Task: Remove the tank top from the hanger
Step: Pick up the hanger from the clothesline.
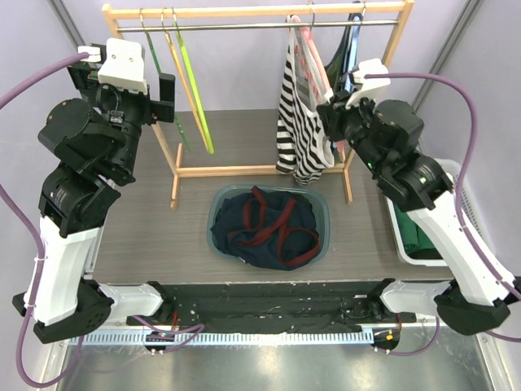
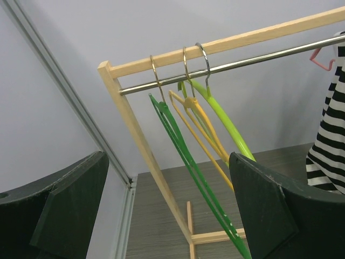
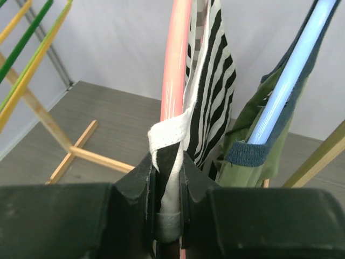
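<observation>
The black-and-white striped tank top (image 1: 299,122) hangs on a pink hanger (image 1: 313,49) at the right end of the rail. In the right wrist view the pink hanger (image 3: 177,59) rises straight ahead, with the striped tank top (image 3: 213,91) draped over it. My right gripper (image 3: 168,162) is shut on the top's white-edged strap, just below the hanger arm. From above, the right gripper (image 1: 335,114) sits against the garment's right side. My left gripper (image 1: 167,98) is open and empty beside the rack's left post. Its dark fingers (image 2: 70,205) frame the empty hangers.
A wooden rack (image 1: 244,10) carries three empty hangers, green, yellow and lime (image 1: 191,90). A green garment (image 3: 253,156) hangs on a blue hanger right of the tank top. A teal basin (image 1: 213,220) of dark clothes sits mid-table. A white bin (image 1: 419,240) stands at the right edge.
</observation>
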Robot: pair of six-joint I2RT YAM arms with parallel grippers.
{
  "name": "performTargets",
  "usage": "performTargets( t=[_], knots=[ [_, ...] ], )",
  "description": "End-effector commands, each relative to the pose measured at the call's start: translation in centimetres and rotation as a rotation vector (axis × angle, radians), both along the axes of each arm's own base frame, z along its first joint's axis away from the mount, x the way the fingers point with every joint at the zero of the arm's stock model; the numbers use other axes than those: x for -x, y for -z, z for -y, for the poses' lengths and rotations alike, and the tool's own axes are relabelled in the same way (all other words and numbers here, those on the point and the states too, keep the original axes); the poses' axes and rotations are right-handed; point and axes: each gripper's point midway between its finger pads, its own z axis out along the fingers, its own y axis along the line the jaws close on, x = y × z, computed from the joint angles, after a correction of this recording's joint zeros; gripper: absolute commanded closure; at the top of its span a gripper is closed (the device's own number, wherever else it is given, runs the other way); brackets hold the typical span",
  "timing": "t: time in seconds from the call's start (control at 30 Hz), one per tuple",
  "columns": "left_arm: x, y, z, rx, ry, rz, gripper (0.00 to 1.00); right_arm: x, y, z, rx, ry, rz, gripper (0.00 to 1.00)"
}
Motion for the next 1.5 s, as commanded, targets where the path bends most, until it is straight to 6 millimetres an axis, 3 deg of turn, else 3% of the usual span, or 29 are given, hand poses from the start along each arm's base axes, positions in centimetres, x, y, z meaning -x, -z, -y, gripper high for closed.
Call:
performTargets(
  t=[0.0,0.13,0.23,0.5,0.63,0.73,0.9,1.03,1.13,1.2,1.4,1.47],
  knots=[
    [0.6,-1.0,-0.4,0.020,0.010,0.032,0.00,5.0,-0.8,-0.5,-0.040,-0.182,-0.025,0.99],
    [0.5,-1.0,-0.3,0.021,0.011,0.031,0.00,7.8,-3.0,0.0,-0.053,-0.259,0.003,0.99],
    [0.5,-1.0,-0.1,0.027,0.017,0.028,0.00,8.1,-3.9,0.4,-0.053,-0.250,0.003,0.99],
    [0.8,-1.0,-0.4,0.032,0.023,0.029,0.00,2.9,-0.3,-1.0,-0.029,-0.110,-0.161,0.99],
    [1.2,-1.3,-0.8,0.036,0.021,0.038,0.00,1.1,0.4,-0.3,-0.017,-0.007,-0.188,0.99],
    [1.3,-1.2,-0.9,0.031,0.021,0.038,0.00,-0.4,0.8,1.4,-0.012,0.048,-0.196,0.99],
    [1.3,-1.2,-0.9,0.028,0.019,0.038,0.00,-3.2,2.1,3.6,-0.034,0.071,-0.214,0.99],
    [1.4,-1.4,-1.0,0.028,0.018,0.043,0.00,-5.5,3.1,4.0,-0.053,0.068,-0.246,0.99],
    [1.5,-1.4,-1.1,0.029,0.016,0.045,0.00,-7.0,3.2,3.6,-0.085,0.044,-0.268,0.99],
    [1.7,-1.5,-1.2,0.030,0.018,0.048,0.00,-7.4,3.5,2.4,-0.086,-0.024,-0.281,0.99],
    [1.6,-1.2,-1.2,0.023,0.014,0.042,0.00,-5.1,2.1,-0.2,-0.106,-0.220,-0.232,0.99],
    [1.4,-1.1,-1.1,0.023,0.015,0.039,0.00,-3.3,-0.5,0.0,-0.124,-0.252,-0.153,0.99]
  ],
)
